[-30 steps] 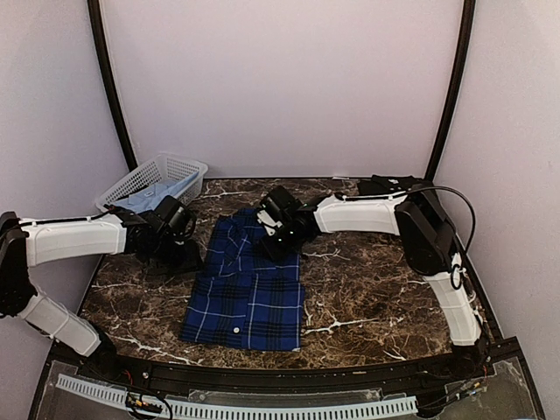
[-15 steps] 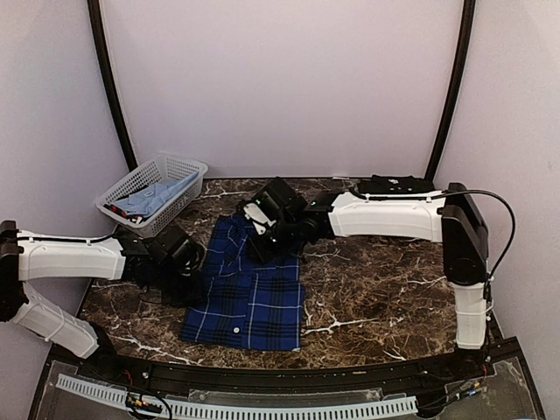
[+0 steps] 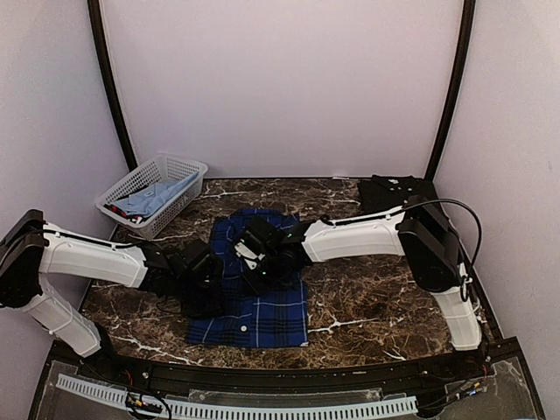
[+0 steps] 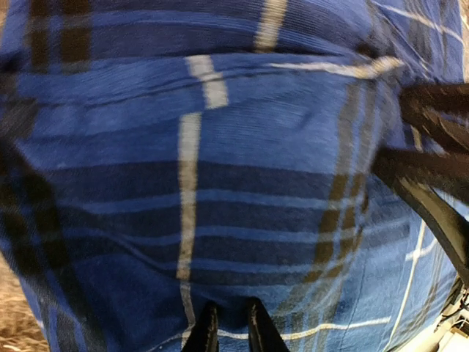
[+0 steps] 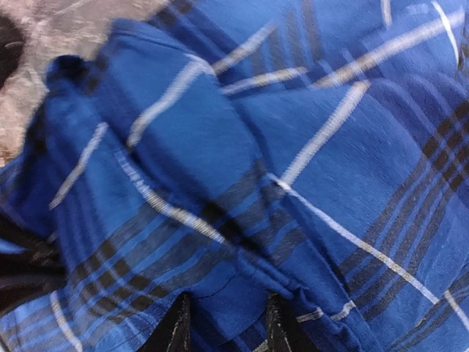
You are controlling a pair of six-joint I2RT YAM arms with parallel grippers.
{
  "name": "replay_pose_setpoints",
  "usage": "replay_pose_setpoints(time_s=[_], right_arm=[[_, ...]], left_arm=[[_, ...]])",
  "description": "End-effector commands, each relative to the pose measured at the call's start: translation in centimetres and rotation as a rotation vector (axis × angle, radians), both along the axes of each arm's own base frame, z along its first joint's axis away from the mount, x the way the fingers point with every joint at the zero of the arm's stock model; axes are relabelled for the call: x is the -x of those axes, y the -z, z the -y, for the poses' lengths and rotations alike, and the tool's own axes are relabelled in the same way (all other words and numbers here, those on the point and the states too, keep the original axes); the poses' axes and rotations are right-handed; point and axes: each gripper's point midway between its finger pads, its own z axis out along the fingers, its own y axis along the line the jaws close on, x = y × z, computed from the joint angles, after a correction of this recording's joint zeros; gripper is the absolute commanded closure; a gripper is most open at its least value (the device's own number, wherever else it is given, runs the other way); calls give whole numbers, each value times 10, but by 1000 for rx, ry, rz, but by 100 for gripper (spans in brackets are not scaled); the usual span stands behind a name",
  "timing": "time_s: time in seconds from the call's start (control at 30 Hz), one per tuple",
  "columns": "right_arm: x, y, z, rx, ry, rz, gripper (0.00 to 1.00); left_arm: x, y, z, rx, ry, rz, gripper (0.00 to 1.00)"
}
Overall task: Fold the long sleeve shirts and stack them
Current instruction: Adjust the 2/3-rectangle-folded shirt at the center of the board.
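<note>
Left gripper [image 4: 231,326], right gripper [image 5: 224,323] on shirt [image 3: 267,311]

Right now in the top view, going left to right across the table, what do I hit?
In order: basket → plaid shirt → black shirt.

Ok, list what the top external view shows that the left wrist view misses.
Only top external: the white plastic lattice basket at far left and the plain black cloth shirt at far right. Only left wrist: the left tool with its close-set fingertips, and the weave up close. Both: the royal-blue-and-navy plaid cloth shirt and the brown marble table.
</note>
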Motion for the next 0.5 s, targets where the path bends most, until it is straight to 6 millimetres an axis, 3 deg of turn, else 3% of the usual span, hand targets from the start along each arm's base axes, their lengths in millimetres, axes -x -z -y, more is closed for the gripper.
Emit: replay_pose_setpoints(time_s=[0.0, 0.1, 0.27, 0.47], right_arm=[[-32, 18, 19, 76, 76, 42, 67], [-43, 21, 28, 84, 95, 42, 66], [-44, 13, 27, 71, 75, 53, 64], [-39, -13, 17, 19, 52, 69, 63]], left_arm=[[4, -2, 20, 50, 0, -15, 85], [6, -2, 19, 39, -8, -20, 85], [18, 1, -5, -12, -56, -39, 86], [45, 14, -22, -12, -77, -127, 86]])
